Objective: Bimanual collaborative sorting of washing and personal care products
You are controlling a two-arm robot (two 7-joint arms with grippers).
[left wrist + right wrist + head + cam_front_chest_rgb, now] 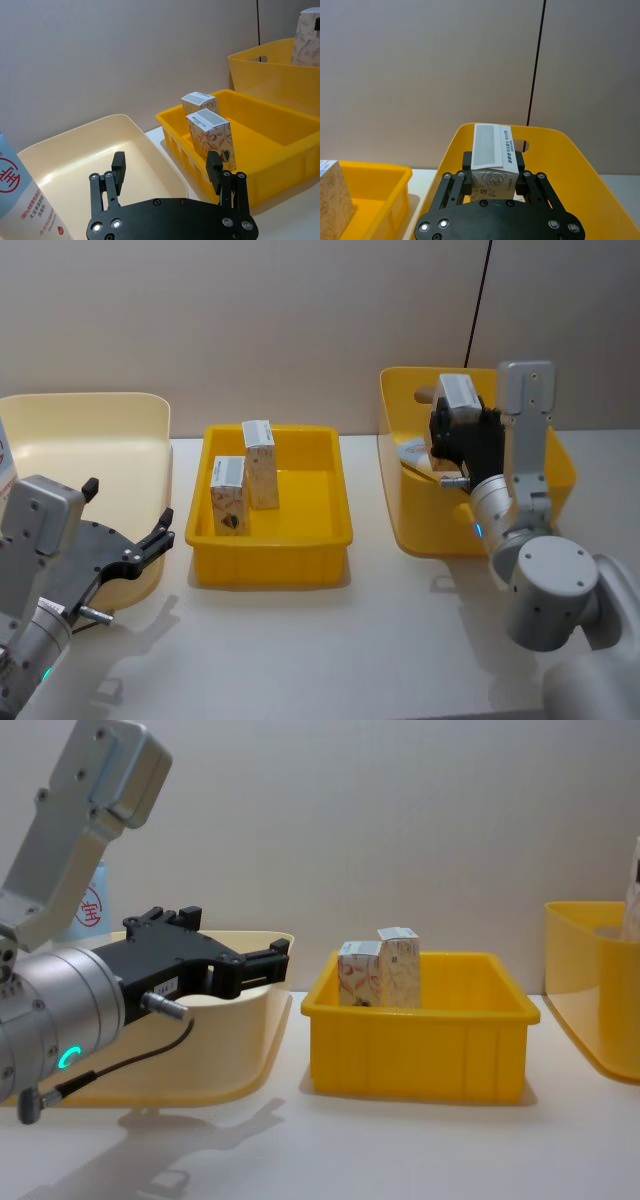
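Right pincer (493, 181) grips a white carton (492, 161), lifted above the deep yellow bin (556, 468) — mid-transfer. Next: lower it into that deep bin and set it down there. Left pincer (166, 171) wide, empty, over the cream bin (100, 150) — tube (25, 200) behind it.

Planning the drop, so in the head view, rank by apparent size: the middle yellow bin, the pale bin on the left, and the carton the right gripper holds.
1. Pale bin, cut by the frame edge.
2. Middle yellow bin, close to it, so their order is unsure.
3. Carton, clearly smallest, held in the right gripper.
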